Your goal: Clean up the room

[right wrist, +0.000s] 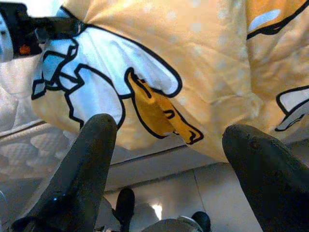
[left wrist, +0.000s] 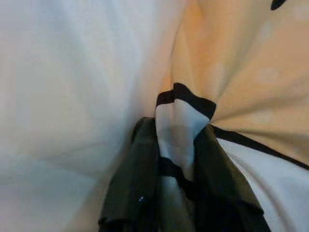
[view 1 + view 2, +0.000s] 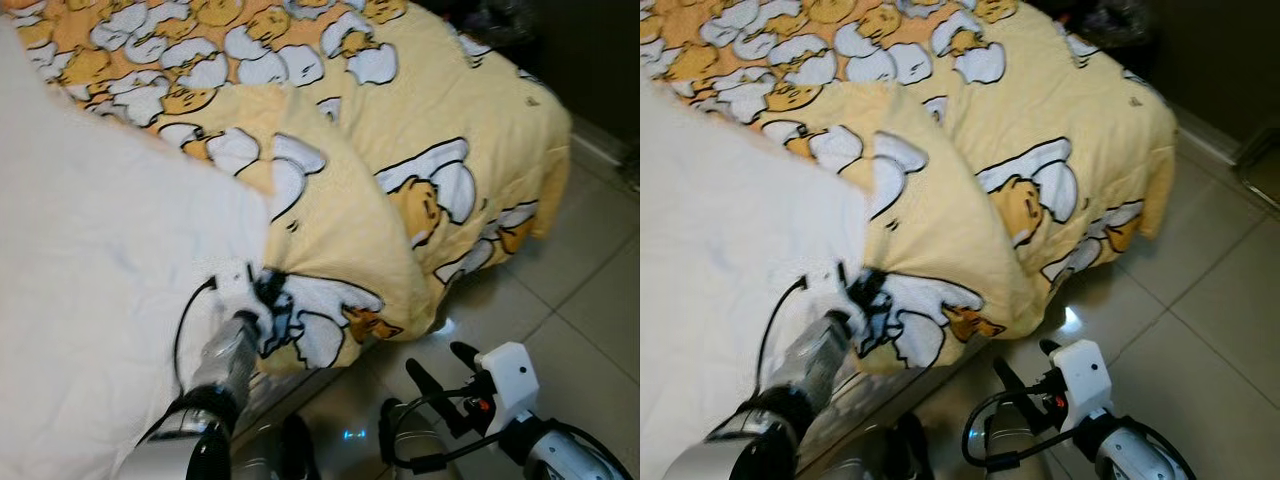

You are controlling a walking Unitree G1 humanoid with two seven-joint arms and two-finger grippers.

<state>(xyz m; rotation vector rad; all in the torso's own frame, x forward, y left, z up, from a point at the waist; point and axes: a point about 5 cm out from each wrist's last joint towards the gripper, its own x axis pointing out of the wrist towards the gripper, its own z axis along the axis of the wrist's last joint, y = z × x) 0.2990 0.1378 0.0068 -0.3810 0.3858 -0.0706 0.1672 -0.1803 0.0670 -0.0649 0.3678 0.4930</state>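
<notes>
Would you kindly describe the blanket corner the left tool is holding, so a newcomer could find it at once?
Start at the bed with its white sheet, covered by a yellow blanket printed with egg cartoons. Follow the blanket's folded-back flap down to its lowest edge near the floor. The corner is the bunched one pinched in the left tool; the blanket's other corner hangs free.

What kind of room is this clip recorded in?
Most likely a bedroom. A bed fills much of the view, covered by a yellow cartoon-print comforter over a white sheet, with a quilted mattress edge below and a tiled floor beside it. The left gripper is clamped on the comforter's corner.
</notes>
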